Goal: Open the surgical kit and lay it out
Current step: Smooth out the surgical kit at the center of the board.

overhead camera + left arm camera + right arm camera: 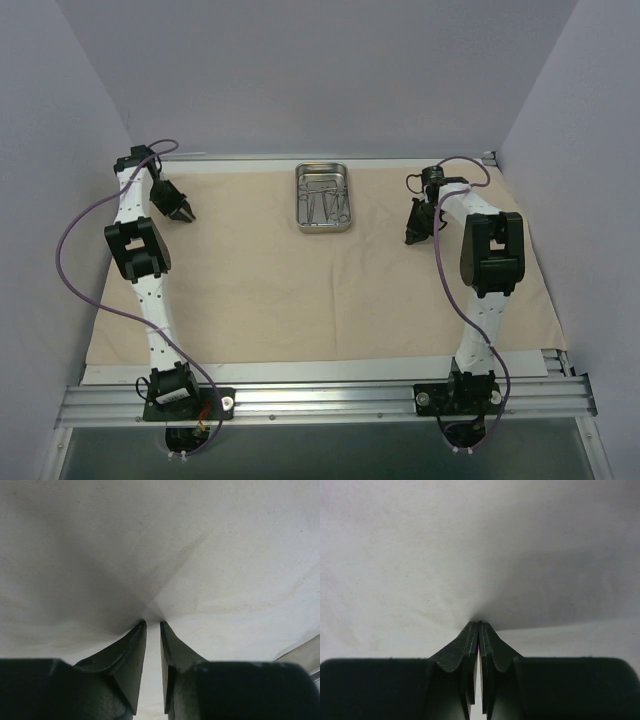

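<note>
The beige cloth wrap [300,290] lies spread out over the table. The steel tray [299,200] stands on it at the back middle, with several thin metal instruments [326,203] inside. My left gripper [184,212] is at the cloth's back left. In the left wrist view [152,622] its jaws stand narrowly apart with cloth between them, and creases in the cloth [200,555] run to the tips. My right gripper [412,238] is at the back right. In the right wrist view [480,623] its tips are closed on the cloth [445,555], and a ridge runs off to the right.
Grey walls enclose the table on the left, back and right. A metal rail [330,400] with both arm bases runs along the near edge. A strip of bare table edge [305,652] shows at the lower right of the left wrist view.
</note>
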Available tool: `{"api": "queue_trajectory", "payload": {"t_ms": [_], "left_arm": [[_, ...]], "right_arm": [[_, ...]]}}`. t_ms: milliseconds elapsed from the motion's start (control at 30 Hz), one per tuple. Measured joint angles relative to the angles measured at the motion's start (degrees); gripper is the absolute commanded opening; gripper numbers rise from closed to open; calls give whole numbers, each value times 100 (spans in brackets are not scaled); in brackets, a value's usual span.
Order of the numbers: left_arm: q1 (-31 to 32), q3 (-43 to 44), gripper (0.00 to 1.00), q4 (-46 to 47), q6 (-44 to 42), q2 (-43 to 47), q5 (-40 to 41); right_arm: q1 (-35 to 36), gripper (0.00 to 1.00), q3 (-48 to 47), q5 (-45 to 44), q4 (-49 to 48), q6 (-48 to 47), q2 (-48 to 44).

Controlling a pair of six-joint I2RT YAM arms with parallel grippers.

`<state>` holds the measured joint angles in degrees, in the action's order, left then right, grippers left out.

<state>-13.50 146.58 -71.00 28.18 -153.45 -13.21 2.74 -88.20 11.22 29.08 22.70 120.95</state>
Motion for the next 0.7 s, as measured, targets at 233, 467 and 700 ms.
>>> {"api": "queue_trajectory", "payload": {"t_ms": [233, 467, 700], "left_arm": [[-245, 76, 29, -57, 24, -59, -168], [-428, -35, 31, 31, 0, -28, -391], [-372, -214, 31, 149, -24, 103, -343]], "right_arm": [[387, 6, 72, -2, -162, 72, -20], [540, 7, -170, -282, 28, 127, 46], [136, 10, -658, -610, 90, 111, 20]]}}
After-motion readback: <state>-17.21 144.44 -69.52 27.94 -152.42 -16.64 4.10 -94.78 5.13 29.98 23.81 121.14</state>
